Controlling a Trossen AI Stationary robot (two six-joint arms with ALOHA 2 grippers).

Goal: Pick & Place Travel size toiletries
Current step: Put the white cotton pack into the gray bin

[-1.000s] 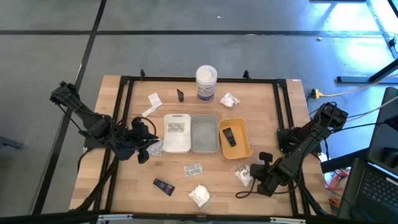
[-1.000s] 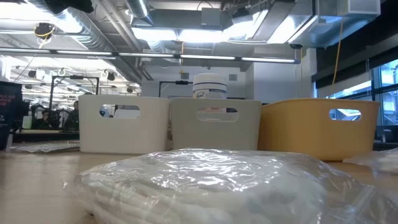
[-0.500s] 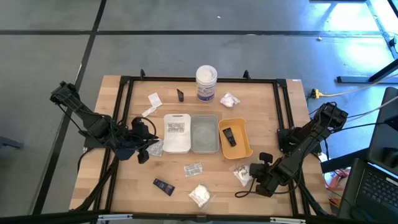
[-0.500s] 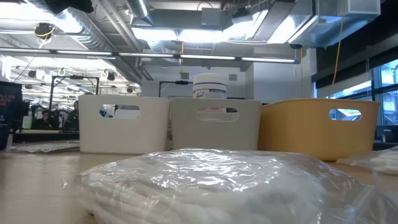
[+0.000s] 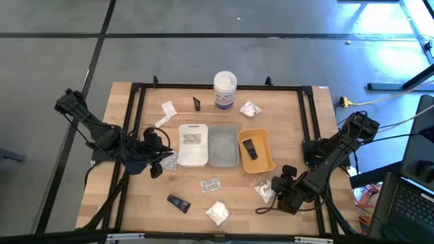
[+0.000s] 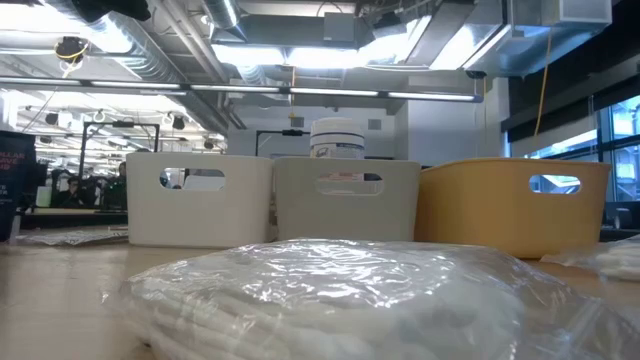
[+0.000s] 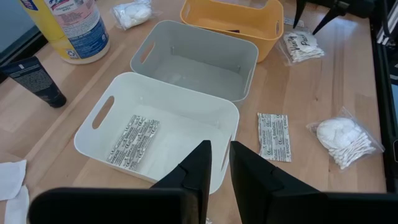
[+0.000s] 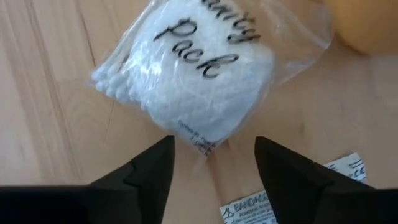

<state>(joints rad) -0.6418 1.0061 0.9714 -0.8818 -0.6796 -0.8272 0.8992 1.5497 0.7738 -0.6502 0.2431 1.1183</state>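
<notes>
Jaws of the right gripper [image 8: 213,163] stand spread wide over the vanity pack [image 8: 191,81], which lies on the table [image 8: 50,93] just ahead between them, beside the orange tray [image 5: 261,163]; the left gripper [image 7: 216,163], nearly closed, waits by the white tray [image 7: 99,134]

Two dark robot arms appear in the overhead picture, one at the left edge of the wooden table, one at the lower right. Each is black, built of slim straight links joined by bulkier rounded joints, with loose black cables looping beside them. The left gripper [image 5: 161,165] and right gripper [image 5: 271,190] are black too. Up close, the left fingers [image 7: 198,169] are flat matte black blades with angled tips; the right fingers [image 8: 154,163] are broader, with pointed tips.
</notes>
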